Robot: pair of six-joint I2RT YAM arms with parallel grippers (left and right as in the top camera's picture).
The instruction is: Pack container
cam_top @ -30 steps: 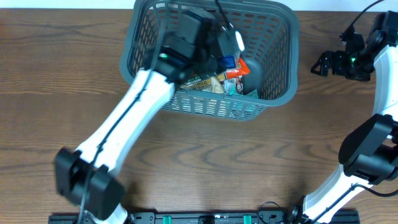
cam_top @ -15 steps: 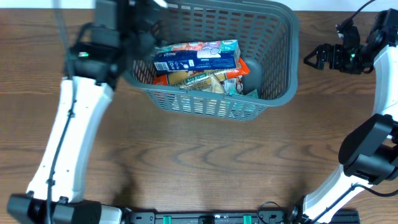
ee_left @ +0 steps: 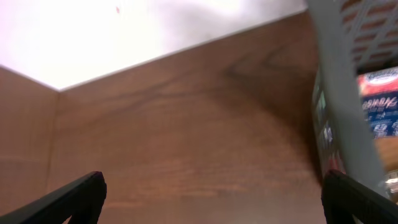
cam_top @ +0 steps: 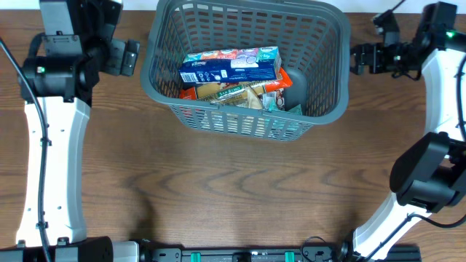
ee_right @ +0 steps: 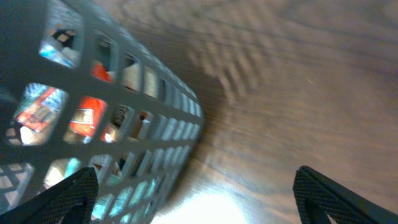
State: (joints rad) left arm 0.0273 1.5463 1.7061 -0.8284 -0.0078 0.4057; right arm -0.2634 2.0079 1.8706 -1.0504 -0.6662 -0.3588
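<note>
Because the basket (cam_top: 324, 109) sits at the far edge of the table (cam_top: 218, 196), piled with packets (cam_top: 247, 93) and a blue box (cam_top: 229, 67) on top, you risk nudging it: your right gripper (cam_top: 358, 58) hovers just beside its right wall, your left gripper (cam_top: 129, 57) near its left, both spread and empty.

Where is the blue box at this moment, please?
In the overhead view, the blue box lies atop the packets inside the container.
</note>
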